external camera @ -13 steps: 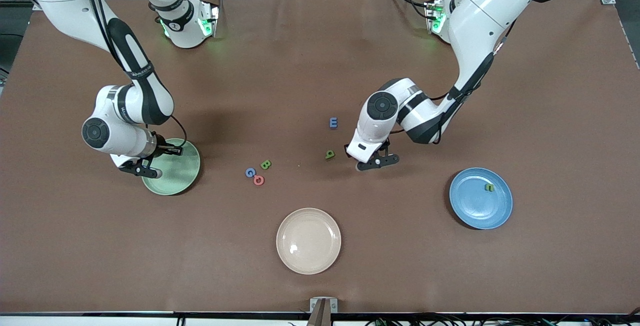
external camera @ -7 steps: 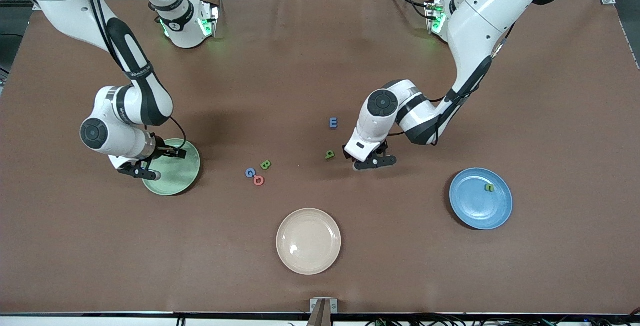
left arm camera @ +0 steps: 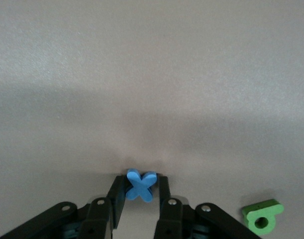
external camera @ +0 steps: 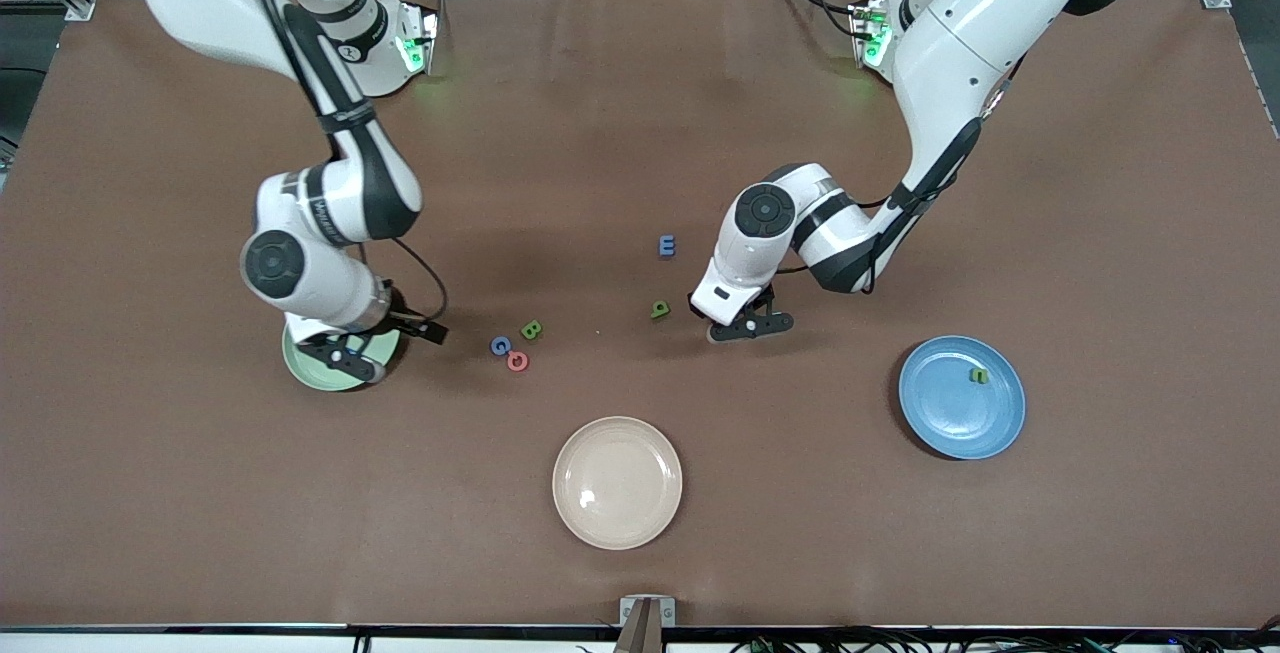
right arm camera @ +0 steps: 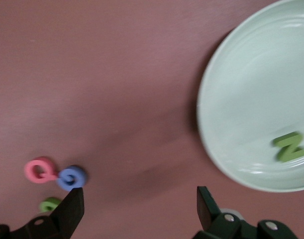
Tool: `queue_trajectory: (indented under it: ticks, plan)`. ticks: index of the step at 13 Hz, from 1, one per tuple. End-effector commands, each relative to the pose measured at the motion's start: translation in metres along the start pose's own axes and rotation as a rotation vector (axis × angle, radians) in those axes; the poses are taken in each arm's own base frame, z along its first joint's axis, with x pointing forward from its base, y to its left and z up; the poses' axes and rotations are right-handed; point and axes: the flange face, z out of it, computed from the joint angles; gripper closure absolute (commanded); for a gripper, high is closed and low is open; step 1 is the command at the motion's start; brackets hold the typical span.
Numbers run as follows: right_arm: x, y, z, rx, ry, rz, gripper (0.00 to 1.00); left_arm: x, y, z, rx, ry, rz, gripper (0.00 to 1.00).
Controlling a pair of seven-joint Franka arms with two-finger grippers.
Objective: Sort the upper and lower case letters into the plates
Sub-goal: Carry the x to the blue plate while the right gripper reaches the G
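Observation:
My left gripper [external camera: 742, 327] is closing on a small blue x [left arm camera: 140, 185], low over the cloth beside a green letter [external camera: 660, 309], which also shows in the left wrist view [left arm camera: 262, 217]. My right gripper [external camera: 390, 348] is open and empty over the cloth at the mint green plate's [external camera: 305, 368] edge toward the middle. That plate [right arm camera: 251, 99] holds a green N [right arm camera: 290, 146]. A green B [external camera: 532, 330], a blue G [external camera: 501, 345] and a red letter [external camera: 517, 361] lie together mid-table. A blue E [external camera: 667, 246] lies farther from the camera. The blue plate [external camera: 950, 423] holds one green letter [external camera: 979, 374].
A cream-beige plate [external camera: 617, 482] sits near the table's front edge, nearer the camera than the letter cluster. Both arms reach over the middle of the brown cloth.
My right arm has swung off the mint green plate toward the B, G and red letters, now covering much of the plate. My left gripper has barely shifted and is now closing on the x.

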Motion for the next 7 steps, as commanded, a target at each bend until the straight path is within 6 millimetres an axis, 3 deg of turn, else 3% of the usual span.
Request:
queue_trajectory:
  ticks: [1,3,5,7]
  plan:
    - [0.017,-0.021,0.019,0.005,0.004,0.078,0.00,-0.003,0.003,0.007,-0.005,0.003,-0.013,0.74]
    - [0.016,-0.028,0.031,0.020,0.029,0.098,0.00,0.001,0.003,0.007,-0.009,0.006,-0.023,0.79]
    - [0.008,-0.043,0.057,0.034,0.056,0.117,0.00,0.012,-0.005,-0.002,-0.009,0.023,-0.037,1.00]
    - [0.010,-0.044,0.073,0.051,0.081,0.117,0.00,0.043,-0.023,-0.044,-0.015,0.088,-0.079,1.00]
